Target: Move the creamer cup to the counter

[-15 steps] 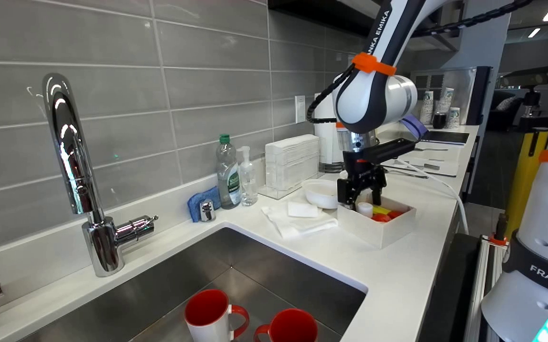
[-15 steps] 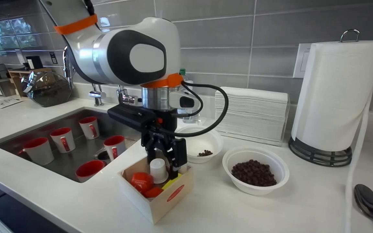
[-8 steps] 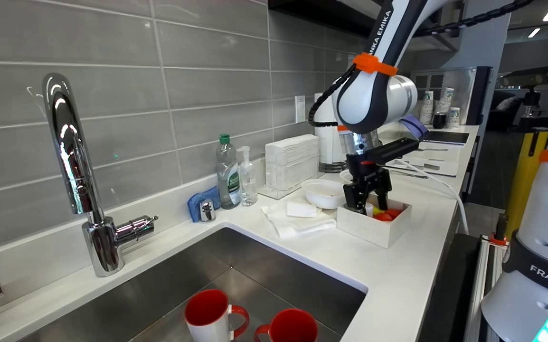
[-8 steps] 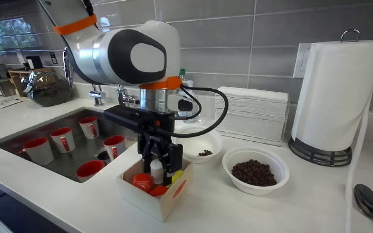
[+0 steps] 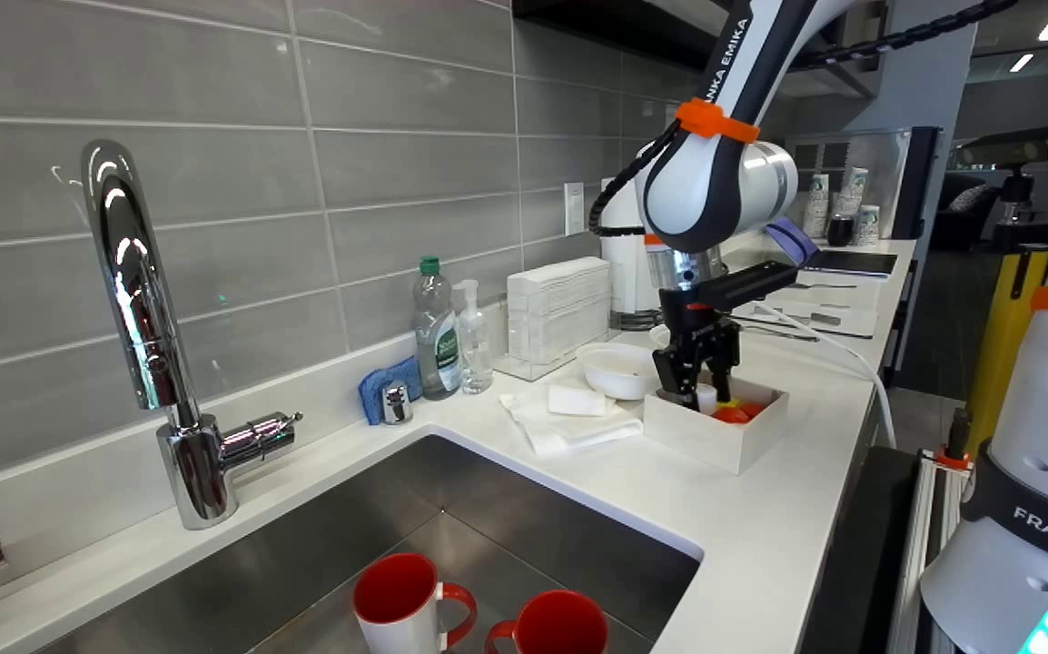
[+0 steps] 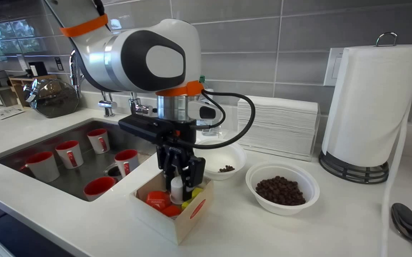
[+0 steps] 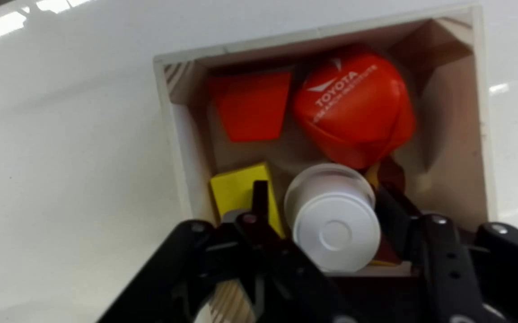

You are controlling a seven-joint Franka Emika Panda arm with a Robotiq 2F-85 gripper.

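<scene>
The creamer cup [image 7: 337,231] is small and white, standing rim down in the wooden box [image 7: 176,134]. It also shows in both exterior views [image 5: 706,397] [image 6: 176,189]. My gripper [image 7: 319,186] reaches down into the box and is open, one finger on each side of the cup. A gap shows between the left finger and the cup; the right finger is close to it, and I cannot tell whether it touches. A yellow block [image 7: 234,188], a red tapered piece [image 7: 252,107] and a red crumpled ball [image 7: 357,103] share the box. The white counter [image 6: 299,235] lies around the box.
The sink [image 5: 497,536] with several red-and-white mugs [image 6: 68,155] lies beside the box. Two white bowls [image 6: 275,210] [image 6: 240,157], both with dark pieces, stand behind. A napkin stack [image 6: 277,128], paper towel roll [image 6: 373,107] and spoon [image 6: 407,221] are farther along.
The box has shifted and turned slightly. My gripper went down into it, then rose a little. The cup has shifted slightly and stays between the fingers.
</scene>
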